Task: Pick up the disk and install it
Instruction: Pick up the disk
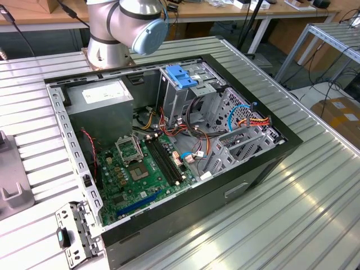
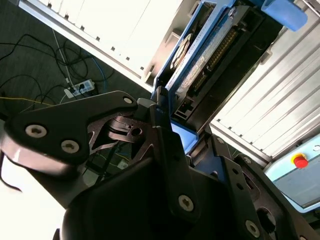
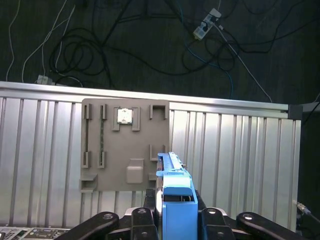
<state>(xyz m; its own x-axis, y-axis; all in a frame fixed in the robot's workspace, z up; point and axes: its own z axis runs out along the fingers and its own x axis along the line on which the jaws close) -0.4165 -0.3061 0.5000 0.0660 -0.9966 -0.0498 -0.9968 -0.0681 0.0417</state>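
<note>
The gripper [image 3: 175, 214] is clenched on the disk [image 3: 176, 192], which stands edge-on between its fingers in the first wrist view. Below it lie the slatted bench [image 3: 240, 150] and the edge of a grey fixture plate [image 3: 125, 145]; the disk hangs clear of them. The second wrist view shows the grey metal body running away from the fingers, so the hold sits at one end, on the light-blue carrier [image 2: 186, 136].

It should handle as a dense, rigid block, heavy for its size. The plastic carrier likely gives a little under pressure, and the bare metal faces look smooth enough to slip. The exposed board and the row of contacts along one side look like the fragile parts, so the carrier's two long rails are the safer places to press. With so much length beyond the fingers, a tilt could lever it loose.

The open computer case [image 1: 185, 219] fills the middle of the exterior view, its drive cage [image 1: 185, 95] in the upper centre.
</note>
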